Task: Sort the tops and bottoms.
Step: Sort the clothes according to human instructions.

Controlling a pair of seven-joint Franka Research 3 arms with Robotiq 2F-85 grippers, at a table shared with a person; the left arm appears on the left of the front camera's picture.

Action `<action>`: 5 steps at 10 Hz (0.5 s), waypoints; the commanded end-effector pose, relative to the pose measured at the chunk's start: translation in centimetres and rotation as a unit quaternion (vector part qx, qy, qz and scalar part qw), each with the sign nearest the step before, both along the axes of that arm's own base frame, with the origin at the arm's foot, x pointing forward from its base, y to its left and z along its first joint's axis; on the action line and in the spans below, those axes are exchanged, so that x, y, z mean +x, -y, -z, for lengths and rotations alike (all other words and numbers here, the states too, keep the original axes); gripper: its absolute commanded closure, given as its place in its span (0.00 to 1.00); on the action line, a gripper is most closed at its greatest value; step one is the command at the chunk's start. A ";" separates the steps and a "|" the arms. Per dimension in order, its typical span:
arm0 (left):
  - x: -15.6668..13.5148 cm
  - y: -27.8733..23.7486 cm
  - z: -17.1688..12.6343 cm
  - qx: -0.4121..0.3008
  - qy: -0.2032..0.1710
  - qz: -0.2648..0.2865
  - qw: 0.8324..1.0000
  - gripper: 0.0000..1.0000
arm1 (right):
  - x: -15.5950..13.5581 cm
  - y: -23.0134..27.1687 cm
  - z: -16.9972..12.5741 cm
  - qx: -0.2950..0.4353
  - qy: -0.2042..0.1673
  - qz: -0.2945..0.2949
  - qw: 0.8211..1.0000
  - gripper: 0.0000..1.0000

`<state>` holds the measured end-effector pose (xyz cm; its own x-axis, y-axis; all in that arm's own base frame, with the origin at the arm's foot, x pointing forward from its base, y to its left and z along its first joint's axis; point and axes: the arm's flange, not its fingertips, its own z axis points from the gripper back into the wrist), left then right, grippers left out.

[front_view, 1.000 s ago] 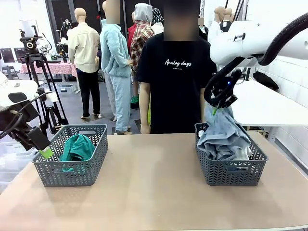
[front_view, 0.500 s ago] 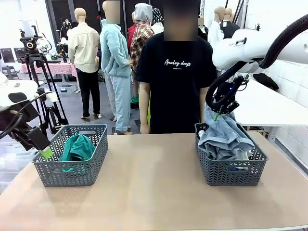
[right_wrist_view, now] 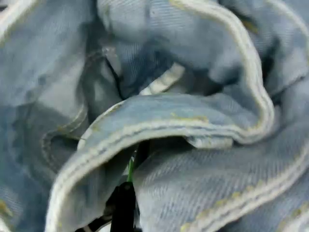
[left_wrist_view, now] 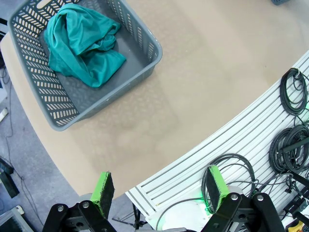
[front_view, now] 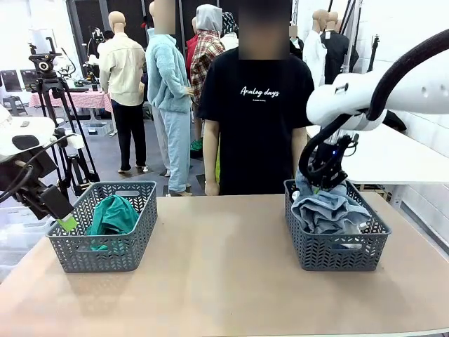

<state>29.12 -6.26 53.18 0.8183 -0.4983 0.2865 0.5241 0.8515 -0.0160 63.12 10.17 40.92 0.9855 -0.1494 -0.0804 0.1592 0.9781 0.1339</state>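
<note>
Pale light-blue denim shorts (front_view: 330, 210), one of the bottoms, lie bunched in the grey lattice basket (front_view: 337, 254) at the table's right. My right gripper (front_view: 318, 184) is low over that basket's back edge, shut on the shorts' upper fold. In the right wrist view, the denim (right_wrist_view: 193, 121) wraps closely around my right gripper (right_wrist_view: 129, 169). A teal-green shirt (front_view: 112, 214), one of the tops, lies crumpled in the left basket (front_view: 105, 256). My left gripper (front_view: 66, 223) hangs open just left of that basket. Its wrist view shows the left gripper (left_wrist_view: 159, 188) empty, with the teal shirt (left_wrist_view: 84, 46) in the basket (left_wrist_view: 58, 104).
A person in a black T-shirt (front_view: 256, 105) stands at the table's far edge, between the two baskets. Bare tan tabletop (front_view: 217, 274) stretches between the baskets and toward the near edge. Cables (left_wrist_view: 289, 125) hang below the table's near side.
My right gripper has come down and slightly right with the shorts, which have sunk and bunched into the right basket. The left arm has not moved.
</note>
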 end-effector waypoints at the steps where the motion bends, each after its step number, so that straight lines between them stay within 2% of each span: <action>1: -0.2 -0.2 0.4 -0.002 -0.001 0.005 1.000 0.00 | -0.8 -0.7 2.4 -0.038 0.011 0.015 0.999 1.00; 5: -0.2 -0.2 0.4 -0.002 -0.001 0.005 1.000 0.00 | -0.6 -1.8 8.7 -0.039 -0.078 0.000 0.996 1.00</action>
